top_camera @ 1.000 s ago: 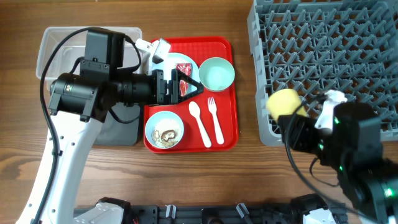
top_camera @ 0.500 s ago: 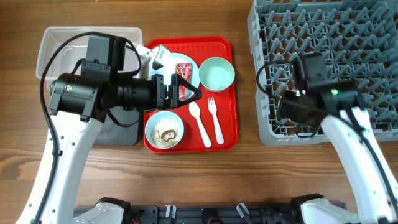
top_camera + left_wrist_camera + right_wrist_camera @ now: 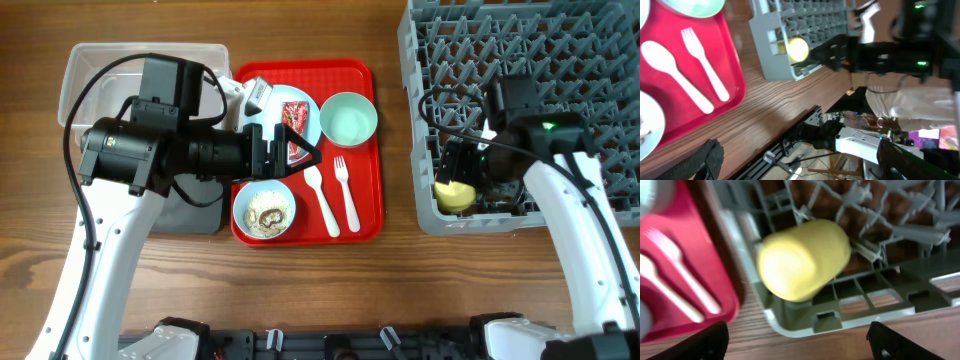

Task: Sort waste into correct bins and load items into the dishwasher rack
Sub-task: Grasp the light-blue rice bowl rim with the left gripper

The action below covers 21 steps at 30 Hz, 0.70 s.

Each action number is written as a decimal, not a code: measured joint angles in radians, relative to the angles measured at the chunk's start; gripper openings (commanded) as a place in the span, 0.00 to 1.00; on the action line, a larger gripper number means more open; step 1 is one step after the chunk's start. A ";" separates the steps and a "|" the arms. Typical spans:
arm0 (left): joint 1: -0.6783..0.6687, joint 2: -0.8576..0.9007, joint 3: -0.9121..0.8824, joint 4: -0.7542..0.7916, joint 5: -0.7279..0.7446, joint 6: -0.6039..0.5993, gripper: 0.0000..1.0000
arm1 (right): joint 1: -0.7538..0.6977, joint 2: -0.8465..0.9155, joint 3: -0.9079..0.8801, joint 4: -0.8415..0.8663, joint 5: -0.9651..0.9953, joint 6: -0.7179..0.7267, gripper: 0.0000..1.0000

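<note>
Your left gripper (image 3: pixel 310 150) sits over the red tray (image 3: pixel 370 222), jaws apart: the left wrist view has the two fingers at opposite bottom corners. From overhead one finger covers part of the red wrapper (image 3: pixel 296 148) on the pale blue plate (image 3: pixel 302 108); they are high above it, and the wrist view doesn't show it.

Around it: the left arm crosses the tray's left edge and covers most of the black tub (image 3: pixel 203 214). The clear tub (image 3: pixel 90 60) is just beyond it at the far left, partly under the arm.

Tray contents:
- pale green bowl (image 3: pixel 348 118), far-right, beside the plate
- small pale blue bowl (image 3: pixel 265 210), near-left, food scraps (image 3: pixel 268 216) inside
- white spoon (image 3: pixel 322 200) and fork (image 3: pixel 346 192) side by side, right of that bowl

Your right gripper (image 3: pixel 462 172) is over the near-left corner of the dishwasher rack (image 3: pixel 560 40), jaws wide apart, holding nothing. The yellow-green cup (image 3: pixel 452 195) lies tilted on its side in that corner cell against the rack wall, clear of both fingers. The right arm hides part of the pegs behind it
</note>
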<state>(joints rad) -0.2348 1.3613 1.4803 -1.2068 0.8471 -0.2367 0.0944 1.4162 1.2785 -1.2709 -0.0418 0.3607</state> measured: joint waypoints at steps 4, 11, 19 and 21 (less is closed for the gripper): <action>-0.004 0.000 0.002 -0.076 -0.091 0.002 0.85 | 0.000 -0.097 0.039 0.047 -0.082 -0.041 1.00; -0.161 0.000 -0.024 -0.121 -0.484 -0.150 0.78 | 0.000 -0.395 0.076 0.131 -0.266 -0.075 1.00; -0.406 0.032 -0.217 0.035 -0.870 -0.428 0.52 | 0.000 -0.471 0.080 0.107 -0.377 -0.079 0.95; -0.423 0.067 -0.271 0.112 -0.920 -0.470 0.51 | 0.000 -0.469 0.079 0.099 -0.389 -0.079 0.95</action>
<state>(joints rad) -0.6575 1.4281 1.2091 -1.0946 -0.0727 -0.7063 0.0944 0.9470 1.3579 -1.1717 -0.4313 0.2817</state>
